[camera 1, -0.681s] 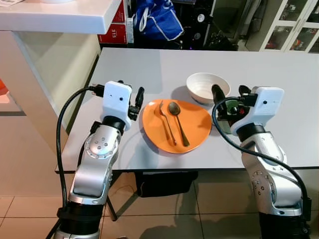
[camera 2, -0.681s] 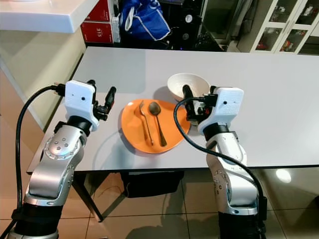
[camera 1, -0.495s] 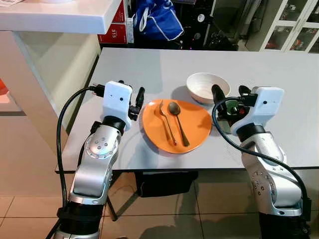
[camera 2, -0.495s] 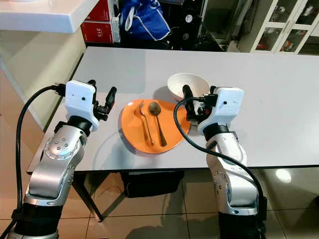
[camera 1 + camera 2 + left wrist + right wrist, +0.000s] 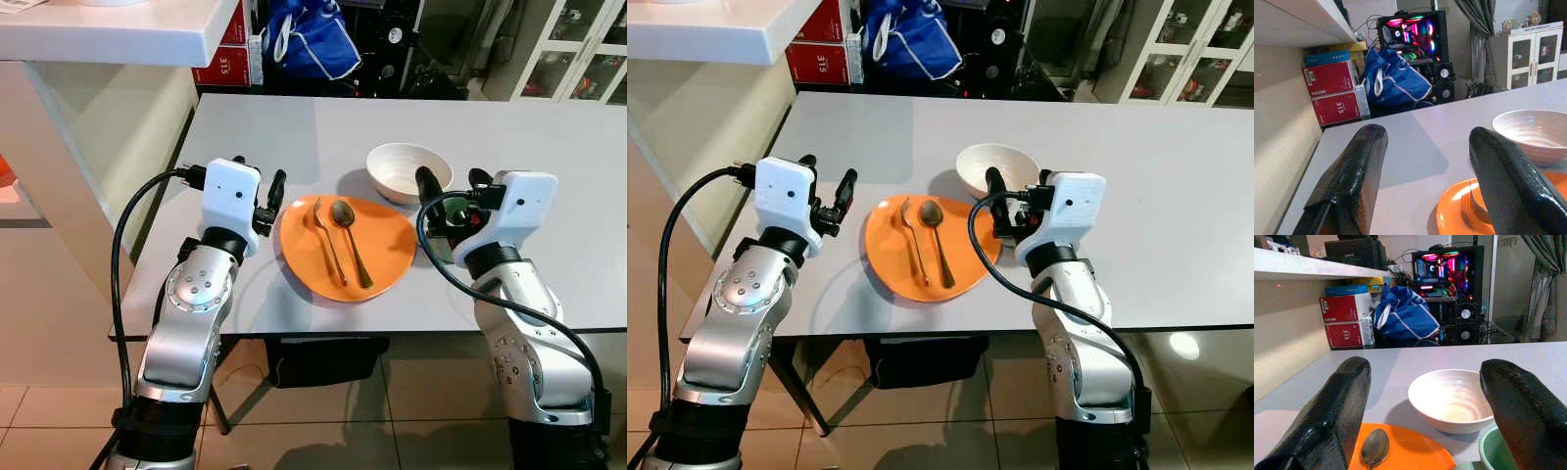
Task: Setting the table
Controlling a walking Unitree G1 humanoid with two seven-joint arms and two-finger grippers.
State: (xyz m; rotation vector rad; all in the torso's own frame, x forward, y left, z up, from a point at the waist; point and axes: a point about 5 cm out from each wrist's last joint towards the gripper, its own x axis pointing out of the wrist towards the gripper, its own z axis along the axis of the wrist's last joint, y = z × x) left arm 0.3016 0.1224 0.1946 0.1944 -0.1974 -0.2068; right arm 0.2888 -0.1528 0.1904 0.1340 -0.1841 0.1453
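— What's on the table (image 5: 294, 127) right now?

— Smooth, matte pale-grey top. Near the front edge sits a glossy orange plate (image 5: 392, 257), roundish, a bit irregular in outline. A metal fork (image 5: 327, 240) and a metal spoon (image 5: 349, 240) lie on it side by side, handles toward the near edge, the fork on the left.

— And the bowl?

— A white bowl (image 5: 409, 171), round with a faintly ribbed inside, stands just beyond the plate's far right edge. Nothing in it that I can see. There's also a green cup (image 5: 1498, 453) just to the right of the plate; I can't tell what's inside.

— Where are the arms?

— Both are up over the near edge of the table. The left tool (image 5: 1425, 181) hovers just left of the plate, its two textured black fingers spread apart and gripping nothing. The right tool (image 5: 1449, 416) is at the plate's right side, fingers wide apart too, with the green cup down between them; whether they touch it, I can't tell.

— Anything behind?

— A blue bag (image 5: 309, 39) with white trim, red boxes (image 5: 230, 54), and a white cabinet (image 5: 578, 49) with glass doors at the far right.
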